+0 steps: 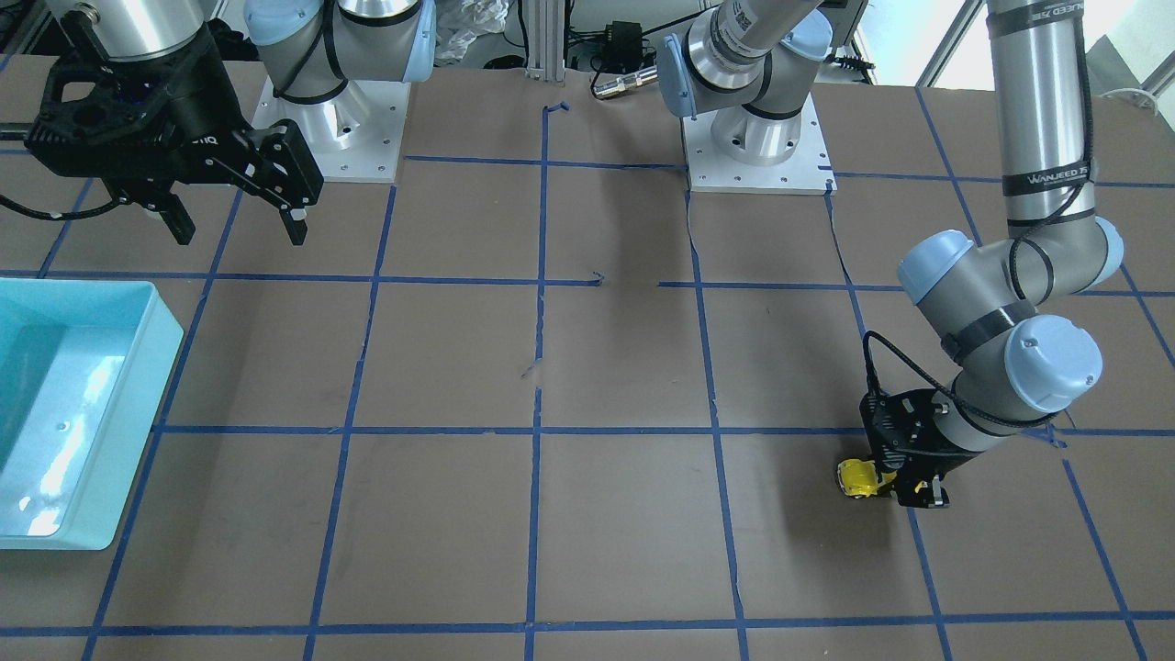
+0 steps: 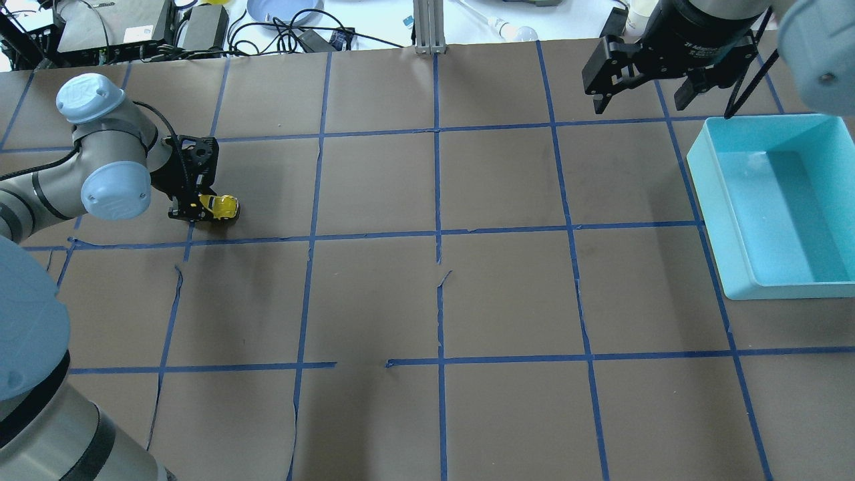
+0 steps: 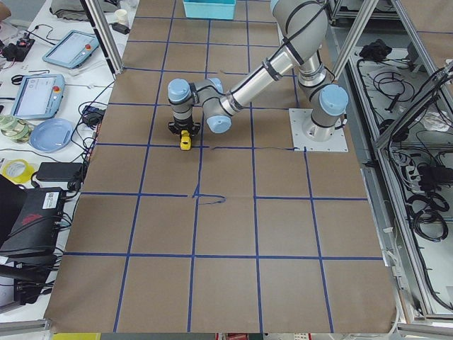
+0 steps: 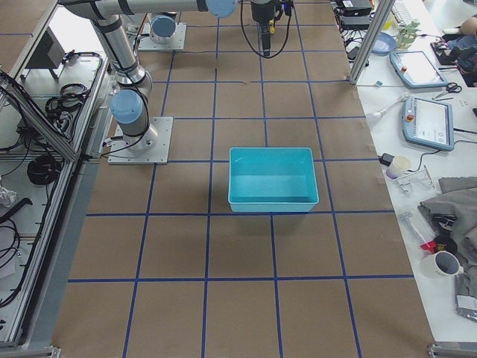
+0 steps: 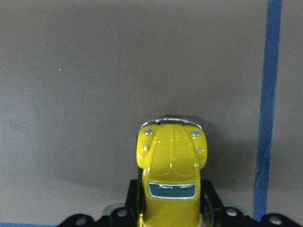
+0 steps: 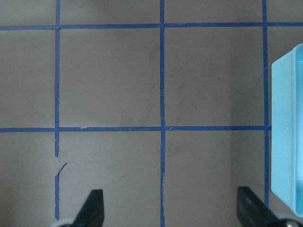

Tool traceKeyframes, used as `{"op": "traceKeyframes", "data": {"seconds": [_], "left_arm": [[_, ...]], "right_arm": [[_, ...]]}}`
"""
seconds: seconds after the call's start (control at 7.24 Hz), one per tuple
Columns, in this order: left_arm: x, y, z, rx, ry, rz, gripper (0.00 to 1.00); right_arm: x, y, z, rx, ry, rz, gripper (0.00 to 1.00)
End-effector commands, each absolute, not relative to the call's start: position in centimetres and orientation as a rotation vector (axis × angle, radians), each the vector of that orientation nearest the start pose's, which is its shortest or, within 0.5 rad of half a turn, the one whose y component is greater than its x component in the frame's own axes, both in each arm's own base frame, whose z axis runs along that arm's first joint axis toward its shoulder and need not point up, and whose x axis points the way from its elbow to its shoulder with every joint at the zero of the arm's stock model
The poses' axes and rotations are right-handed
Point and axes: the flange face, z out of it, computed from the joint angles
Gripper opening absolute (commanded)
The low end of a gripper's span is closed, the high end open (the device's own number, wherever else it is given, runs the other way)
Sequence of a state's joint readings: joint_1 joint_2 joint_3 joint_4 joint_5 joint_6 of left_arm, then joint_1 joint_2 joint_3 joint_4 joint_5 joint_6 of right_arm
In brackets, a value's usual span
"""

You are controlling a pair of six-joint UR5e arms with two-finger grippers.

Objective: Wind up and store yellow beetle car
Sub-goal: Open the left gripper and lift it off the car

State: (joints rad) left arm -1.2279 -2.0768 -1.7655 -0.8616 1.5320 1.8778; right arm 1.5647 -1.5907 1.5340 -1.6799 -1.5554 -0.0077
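Observation:
The yellow beetle car (image 5: 171,161) is tiny and glossy, with a silver bumper and a dark window. My left gripper (image 2: 200,208) is shut on its rear half, low at the brown table on the robot's left side. The car's nose (image 1: 856,477) sticks out past the fingers. Whether the wheels touch the paper cannot be told. My right gripper (image 2: 639,103) hangs open and empty high over the table, next to the turquoise bin (image 2: 718,207). Its fingers (image 6: 92,210) frame bare paper.
The turquoise bin (image 1: 151,367) holds nothing and stands on the robot's right side. Blue tape lines (image 2: 437,234) grid the brown paper. Both arm bases (image 1: 757,147) sit at the robot's edge. Cables, tablets and cups lie off the table's ends.

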Motion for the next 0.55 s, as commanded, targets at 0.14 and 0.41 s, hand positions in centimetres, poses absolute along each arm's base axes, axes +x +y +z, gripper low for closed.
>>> {"op": "traceKeyframes", "data": {"seconds": [0.14,0.41], "left_arm": [[7.58,-61.80,18.77,2.180,2.264,-0.060,1.00],[7.52,-61.73,18.88,2.180,2.272,-0.062,1.00]], "right_arm": [[13.18,-49.87,52.79,-0.004,3.117,-0.259,1.00],[13.18,-49.88,52.81,-0.004,3.117,-0.261,1.00]]}}
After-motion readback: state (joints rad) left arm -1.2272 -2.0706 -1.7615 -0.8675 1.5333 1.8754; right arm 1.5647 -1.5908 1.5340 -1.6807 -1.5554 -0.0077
